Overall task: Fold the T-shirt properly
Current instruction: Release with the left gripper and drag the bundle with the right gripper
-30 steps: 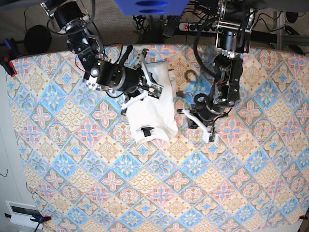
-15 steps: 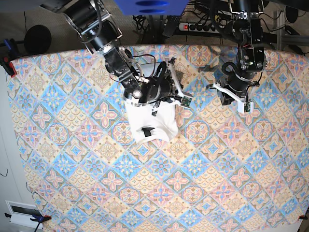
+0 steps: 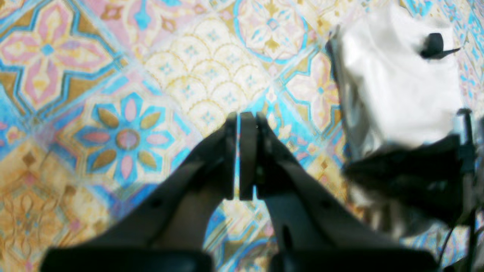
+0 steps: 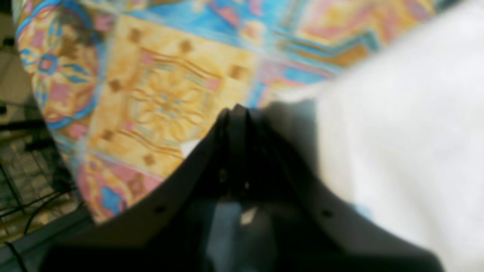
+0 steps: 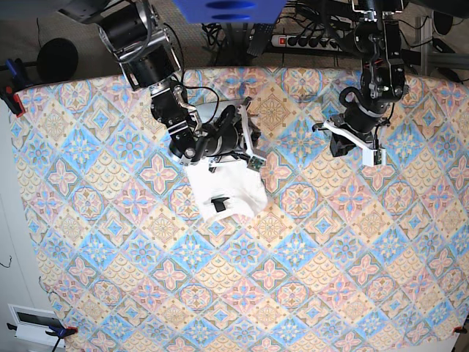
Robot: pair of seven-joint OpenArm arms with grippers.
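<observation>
The T-shirt [image 5: 226, 189] lies as a small folded white bundle, plain side up, with its dark tag [image 5: 218, 204] near the front. My right gripper [image 5: 245, 141] is shut and is down against the bundle's far right part. In the right wrist view its jaws [image 4: 236, 113] are closed, with the white cloth [image 4: 401, 151] just to their right; nothing shows between them. My left gripper [image 5: 338, 145] is shut and empty, well right of the shirt. In the left wrist view its fingertips [image 3: 238, 118] hang over bare tablecloth, with the shirt [image 3: 401, 83] at the upper right.
A patterned tablecloth [image 5: 293, 279] covers the whole table. The table's far edge [image 4: 72, 158] shows in the right wrist view, with cables and floor beyond. A power strip [image 5: 297, 40] and stands sit behind the table.
The right arm has drawn back left along the shirt's far edge, and the bundle now lies more compact and slightly nearer. The left arm has pulled away right and now holds still.
</observation>
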